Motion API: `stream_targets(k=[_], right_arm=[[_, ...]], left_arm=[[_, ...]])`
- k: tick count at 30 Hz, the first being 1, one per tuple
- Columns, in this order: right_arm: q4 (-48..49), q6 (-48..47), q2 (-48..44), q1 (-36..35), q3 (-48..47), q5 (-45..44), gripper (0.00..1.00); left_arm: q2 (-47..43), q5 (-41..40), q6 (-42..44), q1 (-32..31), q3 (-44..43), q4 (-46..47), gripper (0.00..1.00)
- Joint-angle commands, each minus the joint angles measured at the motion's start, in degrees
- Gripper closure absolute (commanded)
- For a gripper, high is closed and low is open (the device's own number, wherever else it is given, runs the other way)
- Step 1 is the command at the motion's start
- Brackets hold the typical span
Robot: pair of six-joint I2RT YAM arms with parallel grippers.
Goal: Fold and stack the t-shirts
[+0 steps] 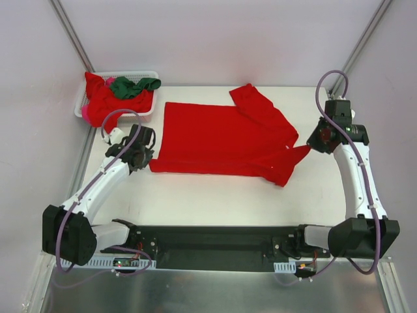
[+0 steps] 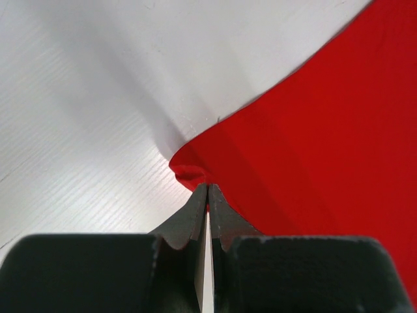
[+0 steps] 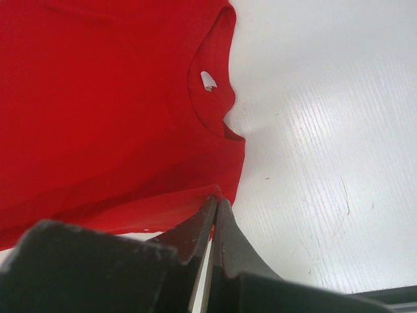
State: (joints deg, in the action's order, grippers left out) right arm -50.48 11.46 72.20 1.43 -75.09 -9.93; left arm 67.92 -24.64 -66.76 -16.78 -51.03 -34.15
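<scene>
Right now I am holding the red t-shirt (image 1: 221, 140) partly raised off the table (image 1: 195, 195): left gripper (image 2: 207, 190) clamping its 9 o'clock corner, right gripper (image 3: 215, 203) clamping its 3 o'clock edge. Other t-shirts (image 1: 107, 98) are sitting in the 10 o'clock basket (image 1: 148, 74).

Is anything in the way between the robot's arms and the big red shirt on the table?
Nothing visible is. The left end effector is shut on a corner of the red t-shirt, and the right end effector is shut on its edge near the neck hole.
</scene>
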Motion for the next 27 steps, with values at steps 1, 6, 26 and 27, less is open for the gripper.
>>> stream_targets(k=[1, 6, 26, 27], right_arm=[[2.75, -1.44, 0.92, 0.77, 0.73, -2.02, 0.99], [3.37, -2.50, 2.06, 0.85, 0.30, -2.02, 0.99], [6.53, -2.59, 4.08, 1.03, 1.35, -3.95, 0.99], [6.62, -2.85, 4.35, 1.12, 1.44, -3.87, 0.99]], left_arm=[[0.98, -1.46, 1.63, 0.43, -2.68, 0.84, 1.00], [1.34, -1.64, 1.99, 0.43, -2.41, 1.19, 1.00], [4.50, -0.76, 2.52, 0.51, -3.12, 2.86, 1.00], [4.76, -0.76, 2.34, 0.43, -3.12, 3.04, 1.00]])
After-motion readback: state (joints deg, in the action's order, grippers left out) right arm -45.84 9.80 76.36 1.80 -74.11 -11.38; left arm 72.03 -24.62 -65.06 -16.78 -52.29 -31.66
